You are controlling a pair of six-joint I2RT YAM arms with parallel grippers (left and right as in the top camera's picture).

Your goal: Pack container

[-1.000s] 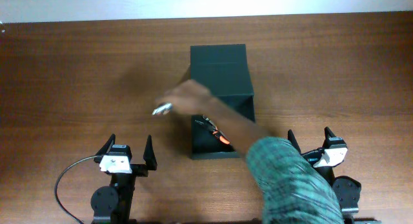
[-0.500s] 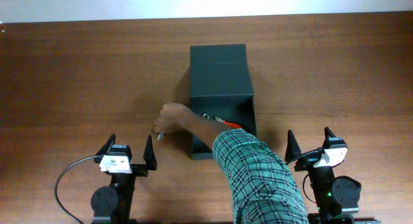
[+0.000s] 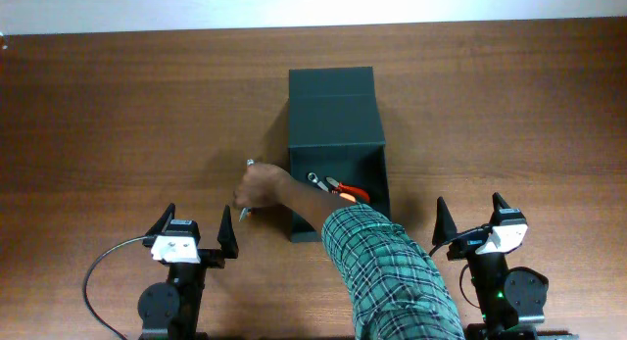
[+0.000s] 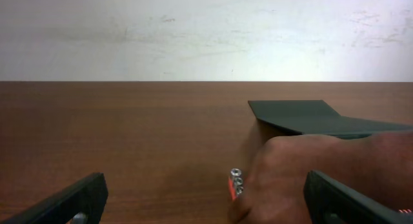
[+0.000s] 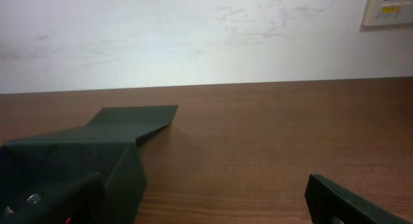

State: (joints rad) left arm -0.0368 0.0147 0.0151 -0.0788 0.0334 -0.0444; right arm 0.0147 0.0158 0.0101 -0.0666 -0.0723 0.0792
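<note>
The container [image 3: 334,115] is a matte black box in mid-table with its lid laid open toward the far side; it also shows in the left wrist view [image 4: 310,115] and the right wrist view [image 5: 97,143]. Inside lie orange-handled pliers [image 3: 349,192] and a small wrench [image 3: 315,181]. A person's hand [image 3: 261,190] rests on the table left of the box, holding a small tool with a metal tip [image 3: 251,165], seen close up [image 4: 235,181]. My left gripper [image 3: 197,232] and right gripper [image 3: 468,220] stand open at the near edge, nothing between their fingers.
The person's arm in a green plaid sleeve [image 3: 392,281] reaches in from the near edge between my two arms and crosses the box's near corner. A grey cable [image 3: 98,267] loops beside the left arm's base. A pale wall backs the table.
The person's hand has drawn back from over the box to the table at its left with the small tool. Pliers and wrench now show inside the box. Neither arm has moved.
</note>
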